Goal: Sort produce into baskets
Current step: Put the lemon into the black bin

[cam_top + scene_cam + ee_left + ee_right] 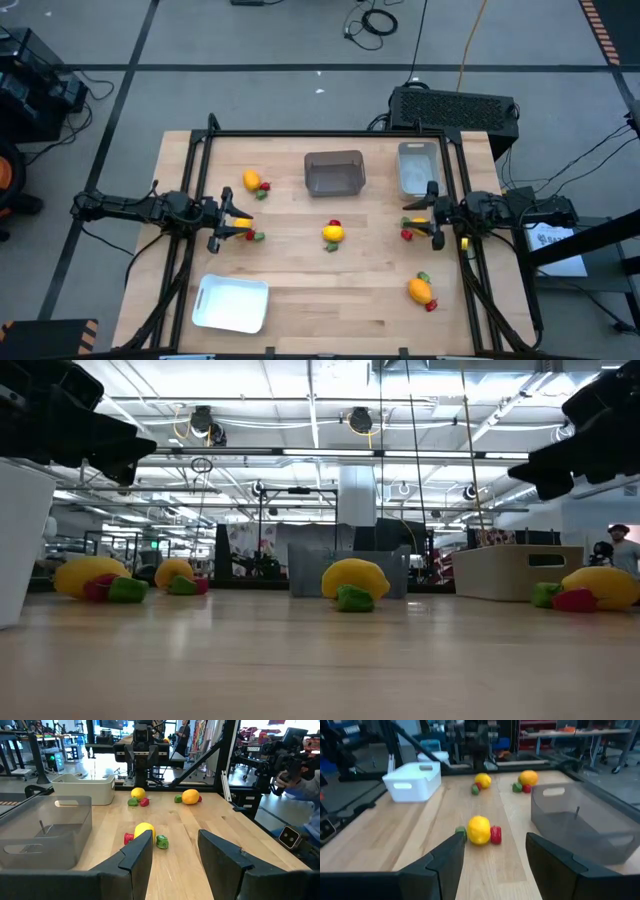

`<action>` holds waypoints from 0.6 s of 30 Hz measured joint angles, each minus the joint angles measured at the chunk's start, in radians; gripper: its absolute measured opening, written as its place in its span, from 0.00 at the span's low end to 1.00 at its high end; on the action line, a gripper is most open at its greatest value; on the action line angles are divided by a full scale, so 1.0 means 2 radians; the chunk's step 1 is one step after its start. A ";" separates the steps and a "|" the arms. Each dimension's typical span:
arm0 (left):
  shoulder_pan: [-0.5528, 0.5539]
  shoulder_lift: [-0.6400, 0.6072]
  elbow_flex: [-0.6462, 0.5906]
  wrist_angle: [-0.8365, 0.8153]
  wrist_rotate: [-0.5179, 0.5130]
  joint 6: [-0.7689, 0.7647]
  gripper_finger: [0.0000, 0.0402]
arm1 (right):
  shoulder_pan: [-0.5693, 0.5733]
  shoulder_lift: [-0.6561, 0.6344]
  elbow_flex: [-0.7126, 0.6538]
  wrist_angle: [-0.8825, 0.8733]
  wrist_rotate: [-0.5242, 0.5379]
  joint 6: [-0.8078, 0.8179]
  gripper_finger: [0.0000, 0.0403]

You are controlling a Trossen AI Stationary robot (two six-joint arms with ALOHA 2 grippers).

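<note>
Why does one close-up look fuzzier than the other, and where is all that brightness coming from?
The right wrist view is softer: the yellow fruit and dark grey bin have smeared edges, and the room behind them blurs. The left wrist view is crisper on its yellow fruit. In the low view, ceiling lights glare overhead and the wooden table shows a pale sheen.
</note>
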 joint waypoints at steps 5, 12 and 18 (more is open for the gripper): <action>0.000 0.000 0.000 0.000 -0.003 0.020 0.41 | 0.000 0.000 0.000 0.042 0.000 0.032 0.50; 0.000 0.000 0.000 0.004 -0.003 -0.039 0.41 | 0.000 0.000 0.000 0.073 0.000 0.066 0.50; 0.000 0.000 0.000 0.023 -0.003 -0.053 0.41 | 0.000 0.000 0.000 0.080 0.000 0.127 0.50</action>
